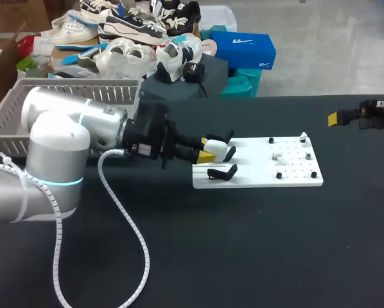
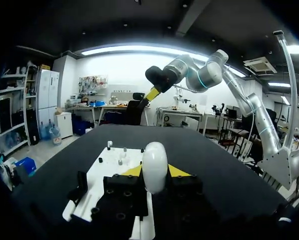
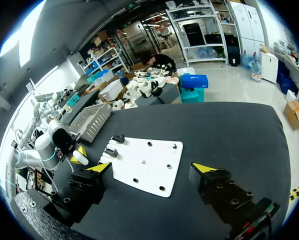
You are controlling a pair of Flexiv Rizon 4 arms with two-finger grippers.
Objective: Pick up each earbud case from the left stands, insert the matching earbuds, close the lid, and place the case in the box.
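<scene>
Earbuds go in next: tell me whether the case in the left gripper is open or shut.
Shut: the earbud case between the left gripper's yellow tips shows as one smooth closed oval, with no raised lid.

A broad, matte black table (image 1: 256, 256) spans the workspace.

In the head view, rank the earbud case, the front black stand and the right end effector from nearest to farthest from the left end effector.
1. earbud case: gripped between the fingers of the left end effector.
2. front black stand: just beside it, on the left end of the white board.
3. right end effector: far off at the right, past the board's other end.
</scene>
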